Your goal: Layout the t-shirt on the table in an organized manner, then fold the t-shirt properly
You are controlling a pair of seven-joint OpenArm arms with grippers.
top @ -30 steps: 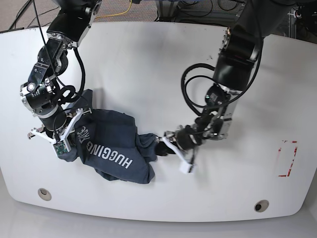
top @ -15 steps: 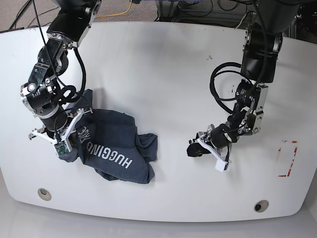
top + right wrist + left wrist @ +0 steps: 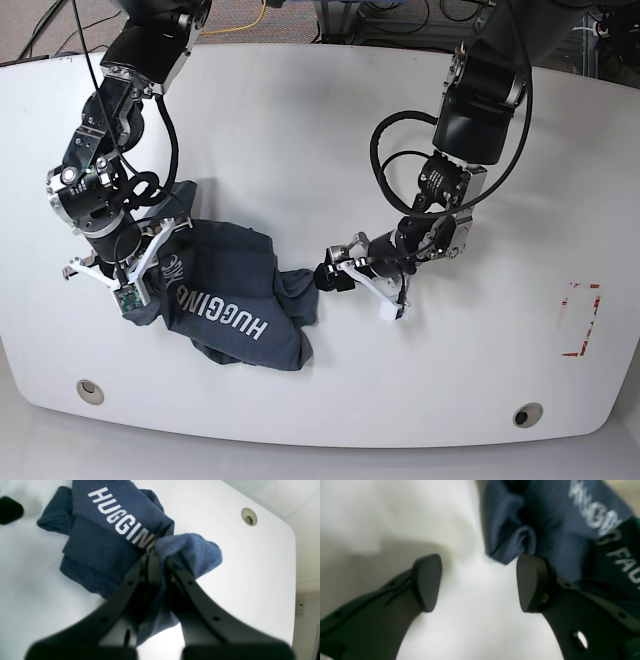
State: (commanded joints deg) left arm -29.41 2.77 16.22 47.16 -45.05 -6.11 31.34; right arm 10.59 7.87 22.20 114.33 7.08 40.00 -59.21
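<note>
The dark blue t-shirt (image 3: 235,300) lies crumpled on the white table (image 3: 300,120) at the front left, its "HUGGING" lettering facing up. My right gripper (image 3: 130,292) is shut on a bunch of fabric at the shirt's left end; the right wrist view shows the cloth (image 3: 185,547) pinched between the closed fingers (image 3: 152,565). My left gripper (image 3: 357,293) stands open just right of the shirt's right edge. In the left wrist view its fingertips (image 3: 427,582) spread wide over bare table (image 3: 470,630), and the right-hand finger sits against the shirt (image 3: 545,517).
Two grey grommets (image 3: 89,391) (image 3: 527,414) sit near the table's front edge; one grommet (image 3: 249,517) shows in the right wrist view. A red-taped rectangle (image 3: 582,320) marks the right side. Black cable loops (image 3: 400,160) hang off the left arm.
My left gripper pulled away to the right half a second ago and has come back to the shirt's right edge, still open. The right gripper has kept its hold on the shirt.
</note>
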